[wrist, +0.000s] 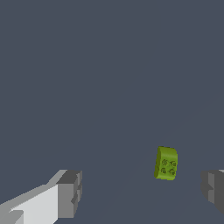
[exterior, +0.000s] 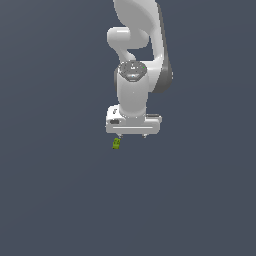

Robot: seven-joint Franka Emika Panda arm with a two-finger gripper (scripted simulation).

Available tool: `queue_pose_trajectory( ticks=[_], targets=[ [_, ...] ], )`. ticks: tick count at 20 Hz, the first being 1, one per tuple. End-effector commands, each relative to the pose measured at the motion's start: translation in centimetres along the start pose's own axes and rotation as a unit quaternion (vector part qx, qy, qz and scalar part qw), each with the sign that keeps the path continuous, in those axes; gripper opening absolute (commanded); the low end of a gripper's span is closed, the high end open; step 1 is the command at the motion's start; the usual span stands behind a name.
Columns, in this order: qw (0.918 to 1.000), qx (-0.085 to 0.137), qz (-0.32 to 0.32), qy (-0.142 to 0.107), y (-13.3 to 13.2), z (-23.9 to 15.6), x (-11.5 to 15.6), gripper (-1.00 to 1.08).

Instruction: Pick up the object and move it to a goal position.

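The object, a tiny lime-green oblong block [exterior: 116,144] with darker green marks, lies on the dark grey floor. In the exterior view it sits just below the finger on the exterior view's left. My white gripper [exterior: 132,136] points down above it with its jaws wide apart and nothing between the pads. In the wrist view the block [wrist: 166,163] shows between the two grey fingertips [wrist: 70,192], closer to one of them, and the gripper [wrist: 141,192] is open and not touching it.
The white arm [exterior: 137,50] rises behind the gripper toward the top of the exterior view. A plain dark grey floor [exterior: 60,200] surrounds the block. No goal marker shows.
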State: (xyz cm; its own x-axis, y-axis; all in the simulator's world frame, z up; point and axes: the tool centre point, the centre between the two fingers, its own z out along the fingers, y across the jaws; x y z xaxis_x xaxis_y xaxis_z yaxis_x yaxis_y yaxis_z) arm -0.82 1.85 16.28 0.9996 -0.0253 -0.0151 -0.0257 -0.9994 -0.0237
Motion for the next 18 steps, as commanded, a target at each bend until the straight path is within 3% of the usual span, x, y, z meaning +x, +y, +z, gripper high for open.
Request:
queue_pose_trajectory(
  ticks=[1,10,18],
  targets=[
    [1.0000,0.000,0.000,0.000,0.0,0.0,0.0,1.00],
    [0.9996,0.012,0.027,0.000,1.4,-1.1,0.0,1.00],
    [0.9995,0.010,0.030,0.001,2.0,-0.1,-0.3,1.00]
  ],
)
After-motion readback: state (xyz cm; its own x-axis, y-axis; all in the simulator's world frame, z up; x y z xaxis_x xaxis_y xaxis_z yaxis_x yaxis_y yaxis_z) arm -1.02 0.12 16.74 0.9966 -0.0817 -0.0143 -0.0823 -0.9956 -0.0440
